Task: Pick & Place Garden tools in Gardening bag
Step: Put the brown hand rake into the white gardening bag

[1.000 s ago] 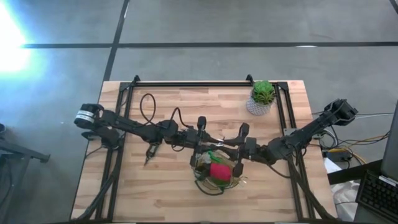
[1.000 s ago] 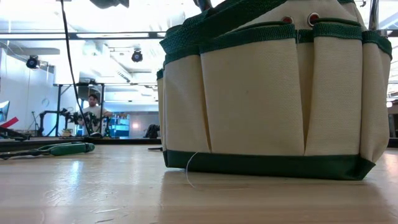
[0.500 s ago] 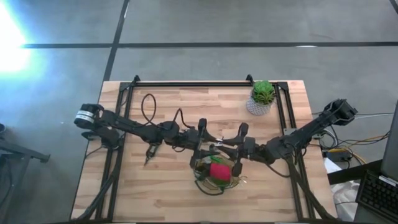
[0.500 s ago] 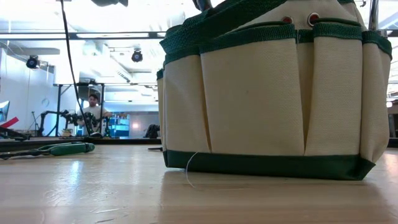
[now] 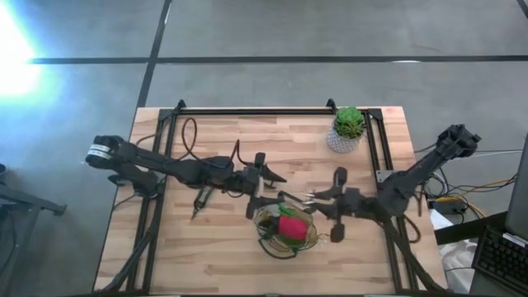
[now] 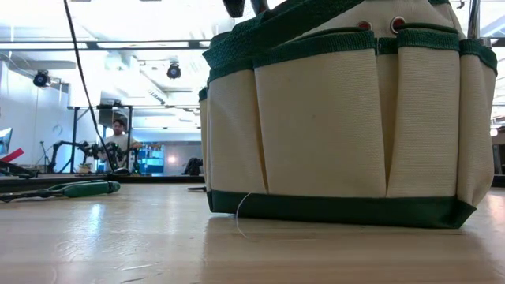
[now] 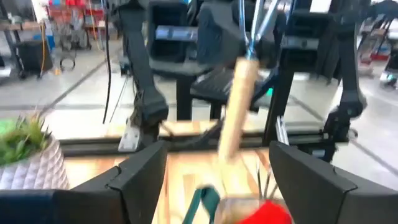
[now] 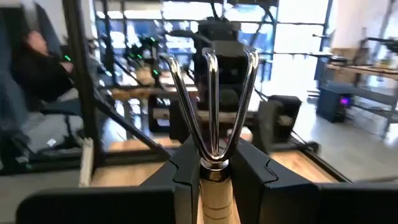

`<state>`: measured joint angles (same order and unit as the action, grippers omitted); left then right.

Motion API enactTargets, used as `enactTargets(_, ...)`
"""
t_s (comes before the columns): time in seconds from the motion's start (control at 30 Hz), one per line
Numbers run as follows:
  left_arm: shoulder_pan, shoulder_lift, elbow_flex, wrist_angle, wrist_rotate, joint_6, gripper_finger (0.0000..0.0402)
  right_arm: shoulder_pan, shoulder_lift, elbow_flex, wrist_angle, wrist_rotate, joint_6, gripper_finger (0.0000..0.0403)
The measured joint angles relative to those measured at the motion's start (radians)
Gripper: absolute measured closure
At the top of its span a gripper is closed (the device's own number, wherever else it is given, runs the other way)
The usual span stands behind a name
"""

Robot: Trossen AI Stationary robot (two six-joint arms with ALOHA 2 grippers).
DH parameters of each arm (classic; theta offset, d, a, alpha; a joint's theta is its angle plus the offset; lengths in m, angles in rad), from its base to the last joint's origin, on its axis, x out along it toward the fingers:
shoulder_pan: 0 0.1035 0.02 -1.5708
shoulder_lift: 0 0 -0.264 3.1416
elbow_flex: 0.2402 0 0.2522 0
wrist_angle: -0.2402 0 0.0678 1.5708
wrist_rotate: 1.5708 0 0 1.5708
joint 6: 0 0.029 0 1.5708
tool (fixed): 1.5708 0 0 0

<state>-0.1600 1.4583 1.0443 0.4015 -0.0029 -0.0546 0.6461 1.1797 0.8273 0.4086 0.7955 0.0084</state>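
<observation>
Risk: the wooden-handled three-tine metal fork (image 8: 213, 134) clamped in the right pincer (image 5: 330, 196) could snag the rim of the khaki fabric bag with dark green trim (image 5: 285, 228), lower centre of the high view, red item inside. Right arm reaches in high from the right edge. Left pincer (image 5: 262, 175), jaws wide and empty, sits just upper left of the bag. Green-handled pruners (image 6: 79, 188) lie on the tabletop (image 5: 223, 256).

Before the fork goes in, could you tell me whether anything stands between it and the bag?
Nothing visible blocks it. The right gripper is shut on the fork, just beside the bag. The open left gripper hangs at the rim's other side; a red item fills part of the mouth.
</observation>
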Motion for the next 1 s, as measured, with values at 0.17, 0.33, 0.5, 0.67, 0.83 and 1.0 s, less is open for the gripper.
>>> enactTargets(0.17,0.0,-0.045,-0.001,-0.123,-0.005,-0.004,0.0117,0.121,-0.036,0.0,-0.107,0.176,0.072,0.0353)
enactTargets(0.33,0.001,-0.054,-0.002,-0.152,-0.021,-0.002,0.0117,0.212,-0.008,-0.023,-0.175,0.261,0.246,0.0353)
enactTargets(0.5,0.001,-0.055,-0.002,-0.158,-0.025,-0.002,0.0117,0.26,0.031,-0.058,-0.173,0.32,0.382,0.0353)
enactTargets(0.67,0.001,-0.055,-0.002,-0.162,-0.025,-0.002,0.0117,0.271,0.06,-0.086,-0.169,0.374,0.458,0.0353)
enactTargets(0.83,0.004,-0.055,-0.002,-0.158,-0.026,0.021,0.0117,0.27,0.104,-0.1,-0.133,0.416,0.475,0.0353)
enactTargets(1.0,0.004,-0.055,-0.002,-0.158,-0.042,0.028,0.0117,0.272,0.153,-0.114,-0.133,0.439,0.58,0.0353)
